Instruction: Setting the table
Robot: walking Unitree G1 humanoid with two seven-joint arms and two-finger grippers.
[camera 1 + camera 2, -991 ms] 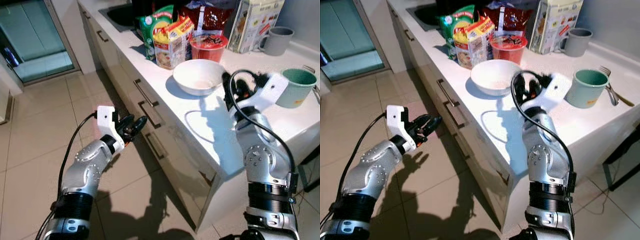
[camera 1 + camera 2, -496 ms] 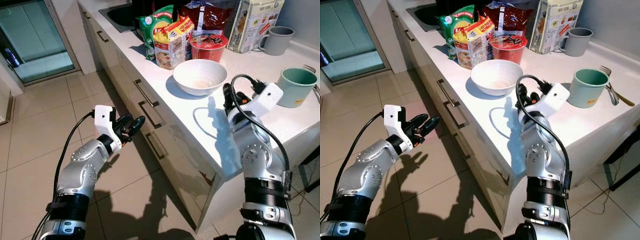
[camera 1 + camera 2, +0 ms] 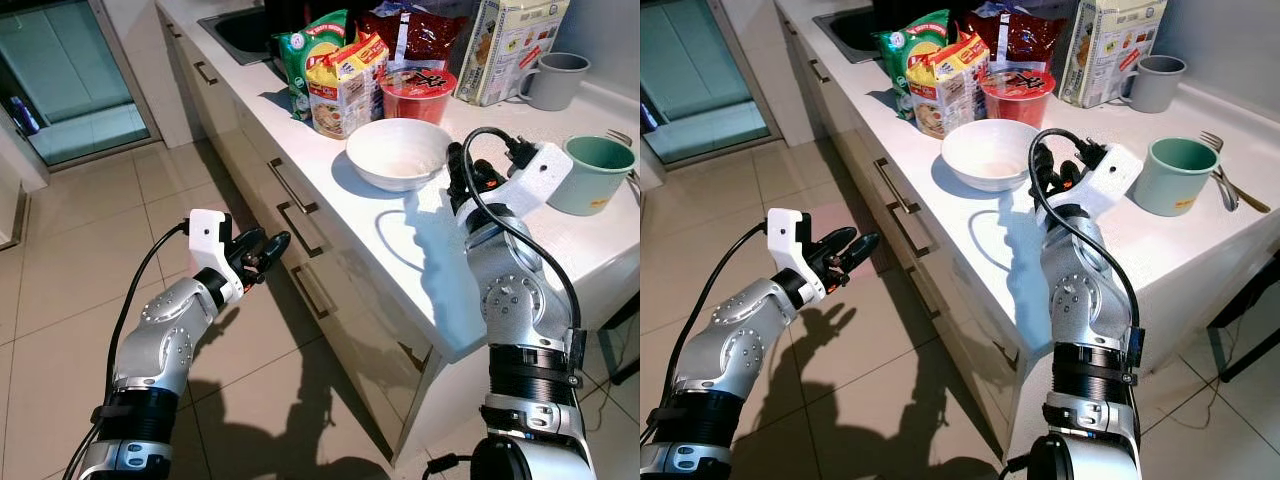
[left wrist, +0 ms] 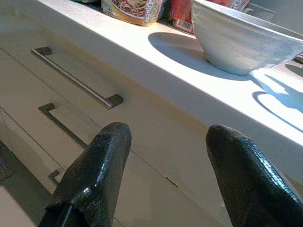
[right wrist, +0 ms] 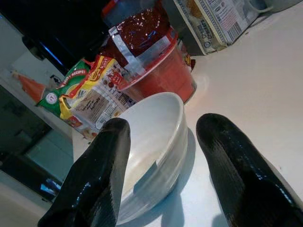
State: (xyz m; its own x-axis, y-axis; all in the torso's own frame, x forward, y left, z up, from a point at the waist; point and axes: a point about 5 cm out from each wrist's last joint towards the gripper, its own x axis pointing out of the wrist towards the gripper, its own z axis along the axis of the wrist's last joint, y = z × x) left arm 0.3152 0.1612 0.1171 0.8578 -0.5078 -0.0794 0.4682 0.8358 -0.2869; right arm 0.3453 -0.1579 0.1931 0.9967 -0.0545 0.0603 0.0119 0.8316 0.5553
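Observation:
A white bowl [image 3: 398,152] stands empty on the white counter [image 3: 400,250], near its front edge. My right gripper [image 3: 463,176] hovers just to the right of the bowl, pointing at it. In the right wrist view its open fingers [image 5: 102,175] frame the bowl's rim [image 5: 151,151] with nothing between them. A green mug [image 3: 592,172] sits to the right of that arm, with a fork [image 3: 1225,185] beyond it. My left gripper [image 3: 262,252] is open and empty, held at about counter height in front of the drawers [image 4: 75,85].
Behind the bowl stand a red noodle cup [image 3: 417,92], snack packets [image 3: 335,80], a carton [image 3: 510,45] and a grey mug [image 3: 553,80]. A sink [image 3: 240,28] lies at the far end of the counter. Tiled floor [image 3: 80,280] spreads to the left.
My right gripper dipped back toward the counter's front edge half a second ago and has risen again toward the bowl's side. The left arm has hardly shifted.

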